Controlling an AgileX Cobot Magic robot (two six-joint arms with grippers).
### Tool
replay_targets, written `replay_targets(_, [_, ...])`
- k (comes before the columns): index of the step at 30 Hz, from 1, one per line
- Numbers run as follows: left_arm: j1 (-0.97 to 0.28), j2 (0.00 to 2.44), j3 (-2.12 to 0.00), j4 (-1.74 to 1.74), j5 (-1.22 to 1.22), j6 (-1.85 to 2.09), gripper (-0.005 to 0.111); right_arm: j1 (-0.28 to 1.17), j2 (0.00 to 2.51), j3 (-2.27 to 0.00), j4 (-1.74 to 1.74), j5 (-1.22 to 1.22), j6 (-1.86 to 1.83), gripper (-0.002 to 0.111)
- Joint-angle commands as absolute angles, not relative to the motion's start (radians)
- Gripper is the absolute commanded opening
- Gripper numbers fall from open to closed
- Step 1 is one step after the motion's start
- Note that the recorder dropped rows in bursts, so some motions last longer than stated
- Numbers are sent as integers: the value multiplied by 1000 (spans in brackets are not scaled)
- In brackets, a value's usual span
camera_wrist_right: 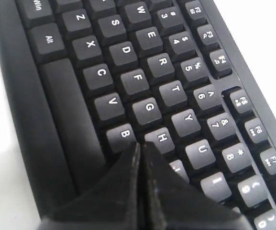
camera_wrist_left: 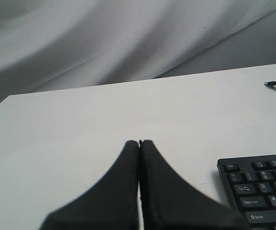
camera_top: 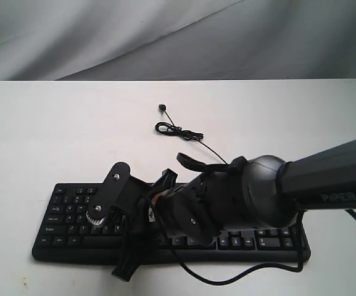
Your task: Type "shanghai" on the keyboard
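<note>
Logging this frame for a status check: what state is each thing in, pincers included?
Keyboard: flat on the table, keys up.
Cable: loosely coiled beyond the keyboard, plug lying free.
Left pincer: shut, empty, over bare table beside the keyboard.
Right pincer: shut, empty, tip by the H key; contact unclear.

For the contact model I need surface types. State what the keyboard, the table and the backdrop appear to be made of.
Keyboard: likely black plastic, matte, going by its moulded keys with white printed legends and a faint sheen.
Table: smooth white top, matte, no grain visible. It could be laminate or painted board; the look does not settle which.
Backdrop: grey cloth, judging by its soft folds.
</note>
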State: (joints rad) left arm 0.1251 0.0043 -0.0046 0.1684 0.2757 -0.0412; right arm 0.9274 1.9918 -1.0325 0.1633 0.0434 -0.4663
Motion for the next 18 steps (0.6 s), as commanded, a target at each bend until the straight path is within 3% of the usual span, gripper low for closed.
replay_targets(1, [118,0,0,167,266,-46,0,928,1960,-1037,165,37,-462,0])
replay_targets(10, [118,0,0,167,266,-46,0,918,2030,-1200,110,136,-462,0])
replay_targets(18, [118,0,0,167,266,-46,0,918,2051,-1212,108,142,-462,0])
